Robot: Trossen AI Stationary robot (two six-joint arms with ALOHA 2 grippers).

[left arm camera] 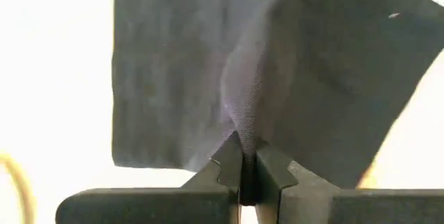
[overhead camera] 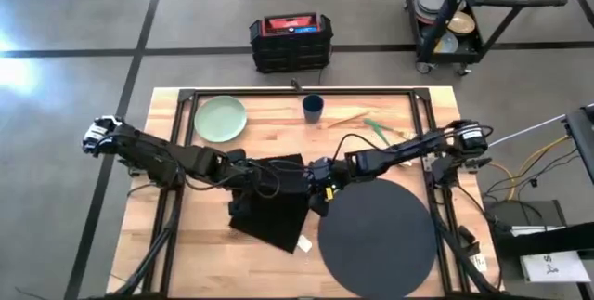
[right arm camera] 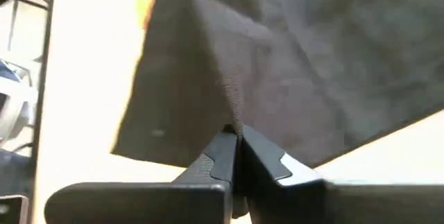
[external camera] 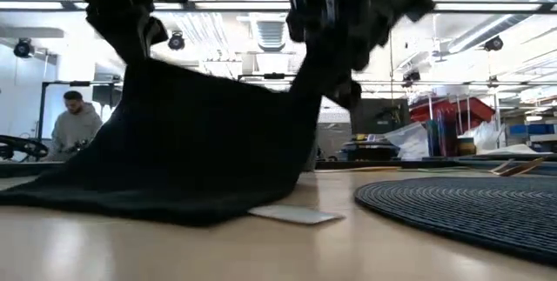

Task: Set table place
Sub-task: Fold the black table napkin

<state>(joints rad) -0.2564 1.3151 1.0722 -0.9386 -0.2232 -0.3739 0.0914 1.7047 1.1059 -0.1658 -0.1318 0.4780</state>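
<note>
Black cloth napkin [overhead camera: 275, 209] hangs between the two grippers, lifted in a tent with its lower edge trailing on the light wood plank table [overhead camera: 200, 244]. The left gripper [left arm camera: 242, 156] has its fingers pressed together on a ridge of the fabric, and the right gripper [right arm camera: 233, 136] pinches another ridge the same way, just beside the large dark grey round woven placemat [overhead camera: 376, 237]. The pale green round plate [overhead camera: 220, 118], small dark blue cup [overhead camera: 313, 107] and gold cutlery with green handles [overhead camera: 369, 126] lie well beyond the grippers, not yet on the mat. To do this step well, I judge both arms should move level and together, keeping the cloth taut, then lower it flat beside the mat before releasing.
</note>
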